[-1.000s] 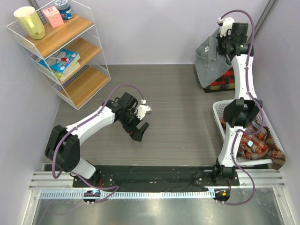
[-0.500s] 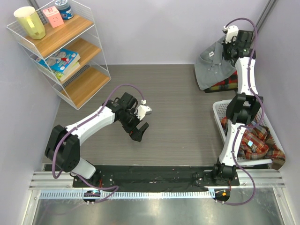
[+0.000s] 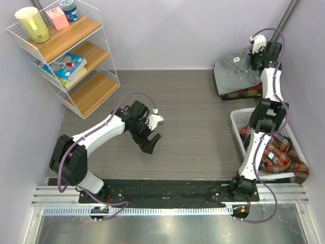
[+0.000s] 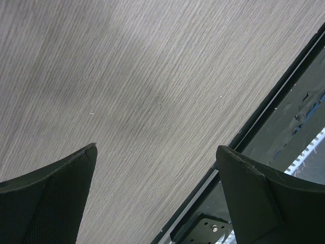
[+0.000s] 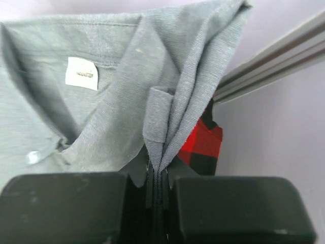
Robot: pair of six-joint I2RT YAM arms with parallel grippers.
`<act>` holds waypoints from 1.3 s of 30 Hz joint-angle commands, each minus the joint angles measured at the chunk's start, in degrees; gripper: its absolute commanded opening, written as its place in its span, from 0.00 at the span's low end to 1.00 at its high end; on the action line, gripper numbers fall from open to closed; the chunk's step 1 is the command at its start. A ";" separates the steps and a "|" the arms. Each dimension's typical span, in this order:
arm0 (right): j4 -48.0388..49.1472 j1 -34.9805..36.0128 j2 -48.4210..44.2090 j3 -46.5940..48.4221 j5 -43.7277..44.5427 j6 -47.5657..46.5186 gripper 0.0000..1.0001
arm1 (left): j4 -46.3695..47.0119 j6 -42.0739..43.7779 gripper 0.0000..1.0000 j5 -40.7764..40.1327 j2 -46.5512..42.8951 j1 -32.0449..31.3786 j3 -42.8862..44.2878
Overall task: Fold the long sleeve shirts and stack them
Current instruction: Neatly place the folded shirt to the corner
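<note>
The folded grey shirt (image 3: 234,71) lies at the back right on top of the red-and-black checked shirt (image 3: 245,93). My right gripper (image 3: 256,55) is shut on the grey shirt's edge (image 5: 167,119) near the collar; the checked shirt (image 5: 202,145) shows under it. Plaid shirts (image 3: 277,155) fill the white basket (image 3: 236,124) at the right. My left gripper (image 3: 156,128) is open and empty over the bare table in the middle left; its fingertips (image 4: 61,175) frame only wood.
A wire shelf (image 3: 76,56) with wooden boards, a yellow cup (image 3: 32,24) and books stands at the back left. The black base rail (image 3: 167,190) runs along the near edge. The wall is close behind the shirt stack.
My right gripper has moved right and down with the grey shirt's edge, and the shirt has dropped from hanging in the air to lying flatter on the checked one. The left arm has not moved.
</note>
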 commanded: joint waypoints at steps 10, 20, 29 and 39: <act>26.07 -2.78 1.34 1.23 12.97 1.21 0.96 | -0.02 -2.63 1.00 1.53 -1.02 4.86 2.06; 18.89 -2.78 -12.81 -1.66 1.39 11.57 0.92 | 0.33 -6.42 1.00 4.61 -2.69 11.98 7.94; 16.06 -2.51 -13.62 -11.86 -0.57 14.75 0.52 | 1.83 -6.16 1.00 3.47 -4.01 12.33 8.83; 19.14 -2.51 -1.23 -11.86 7.68 5.18 0.24 | 0.95 -5.36 1.00 4.44 -3.05 14.97 5.57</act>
